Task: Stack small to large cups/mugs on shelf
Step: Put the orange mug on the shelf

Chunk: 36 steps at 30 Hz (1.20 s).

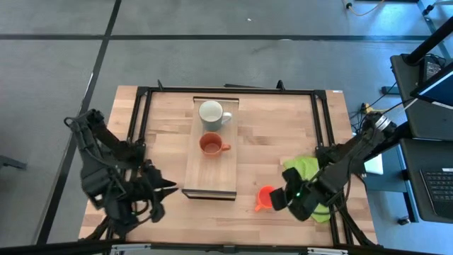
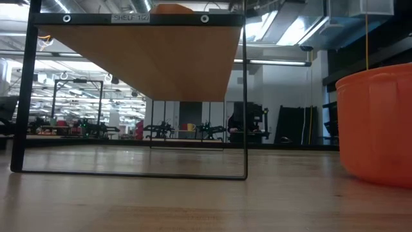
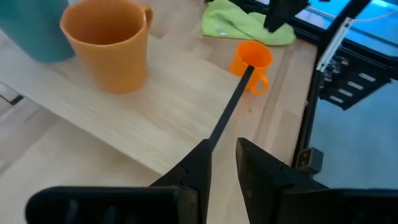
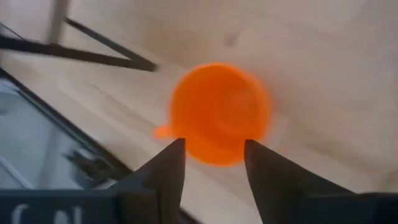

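Observation:
The shelf (image 1: 210,173) is a long light-wood board in the middle of the table. The pale grey-green mug (image 1: 211,113) and the brownish-orange mug (image 1: 211,144) stand upright on it. The bright orange-red mug (image 1: 266,196) stands on the tabletop right of the shelf's near end; it also shows in the low view (image 2: 376,122). My right gripper (image 4: 214,152) is open, just above and beside this mug (image 4: 219,109), which shows between its fingertips; I see no touch. My left gripper (image 3: 222,149) is empty, with a narrow gap, at the shelf's near left corner (image 1: 170,188).
A green cloth (image 1: 304,170) lies on the table's right side, behind my right arm. A black frame (image 1: 145,106) runs around the whole tabletop. In the low view the shelf (image 2: 148,51) shows raised on thin black legs (image 2: 245,96).

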Tool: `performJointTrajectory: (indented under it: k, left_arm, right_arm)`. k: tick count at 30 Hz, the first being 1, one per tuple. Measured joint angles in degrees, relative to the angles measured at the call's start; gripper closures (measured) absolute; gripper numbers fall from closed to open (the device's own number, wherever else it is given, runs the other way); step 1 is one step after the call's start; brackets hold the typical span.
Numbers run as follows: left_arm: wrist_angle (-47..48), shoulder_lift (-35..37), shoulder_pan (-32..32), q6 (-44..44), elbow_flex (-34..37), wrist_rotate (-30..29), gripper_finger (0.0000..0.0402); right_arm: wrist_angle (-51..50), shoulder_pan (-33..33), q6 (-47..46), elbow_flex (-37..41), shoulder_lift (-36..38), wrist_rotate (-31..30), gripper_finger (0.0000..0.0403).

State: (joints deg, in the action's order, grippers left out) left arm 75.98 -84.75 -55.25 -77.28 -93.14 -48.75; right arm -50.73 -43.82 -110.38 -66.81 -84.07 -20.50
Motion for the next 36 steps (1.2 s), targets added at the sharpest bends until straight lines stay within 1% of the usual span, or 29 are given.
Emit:
performJointTrajectory:
  k: [4,9,12,14,16,17,19,21,24,26,32,36]
  left_arm:
    - [2.93,2.83,-3.50,0.23,0.00,-0.27,0.0333]
    - [6.51,6.10,-8.33,1.01,0.00,-1.21,0.0333]
    - [8.05,7.78,-10.86,1.01,0.00,-3.21,0.0333]
    - [8.65,8.66,-12.08,1.04,0.00,-3.91,0.0333]
    - [9.19,9.35,-13.15,1.58,0.00,-4.67,0.0333]
    - [9.06,9.69,-13.62,2.21,0.10,-5.10,0.0333]
    - [8.97,10.48,-14.48,2.83,1.12,-5.93,0.0333]
    - [8.85,11.37,-15.13,2.76,2.80,-6.61,0.0333]
    - [8.36,12.98,-15.93,1.42,6.15,-7.59,0.0333]
    - [7.08,14.41,-16.37,0.95,8.99,-7.70,0.0333]
    - [0.84,20.20,-17.43,0.96,17.70,-7.77,0.0333]
    - [-2.81,24.50,-18.15,1.80,22.63,-7.74,0.0333]
  right_arm:
    - [5.88,-0.73,-7.67,0.00,-4.38,-1.81,0.0235]
    - [6.67,-1.72,-12.90,-0.96,-8.94,1.49,0.0235]
    - [4.40,-1.87,-13.07,-4.13,-10.13,0.71,0.0235]
    - [1.79,-1.71,-12.38,-6.83,-10.36,-2.08,0.0235]
    - [-3.31,-1.38,-12.11,-10.22,-10.43,-4.45,0.0235]
    - [-6.33,-1.32,-12.37,-12.14,-10.41,-4.60,0.0235]
    - [-13.71,-1.24,-13.49,-15.92,-10.41,-2.09,0.0236]
    - [-22.32,-1.33,-14.77,-19.24,-11.14,2.93,0.0238]
    - [-30.46,-1.76,-16.28,-22.45,-12.16,8.23,0.0239]
    - [-30.67,-1.90,-16.99,-23.15,-12.44,9.27,0.0239]
    - [-24.85,-0.52,-18.28,-22.60,-15.33,12.75,0.0240]
    - [-23.77,1.60,-18.48,-22.58,-18.49,11.94,0.0240]
